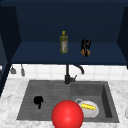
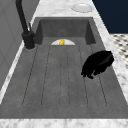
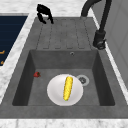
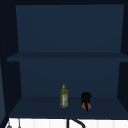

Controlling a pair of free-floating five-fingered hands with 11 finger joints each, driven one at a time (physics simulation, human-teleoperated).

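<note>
My right hand (image 1: 85, 45) is up in the dark blue wall cabinet, over its lower shelf (image 1: 37, 53), with the fingers curled round a small orange object (image 1: 83, 52). In the upper view the same hand (image 4: 85, 98) holds the orange object (image 4: 83, 106) just right of an upright yellow-green bottle (image 4: 63, 96). The bottle (image 1: 63, 42) stands mid-shelf. My left hand (image 1: 38, 101) hovers idle over the sink's ribbed drainboard (image 1: 50, 92), fingers relaxed and drooping, holding nothing. It appears as the left hand (image 2: 98, 63) and the left hand (image 3: 44, 12) in the side views.
A white plate (image 3: 54, 93) with a corn cob (image 3: 68, 87) lies in the basin by the drain (image 3: 82, 80). A small red thing (image 3: 37, 74) sits at the basin's front wall. A big red ball (image 1: 67, 115) fills the front edge. The black faucet (image 1: 67, 75) rises behind.
</note>
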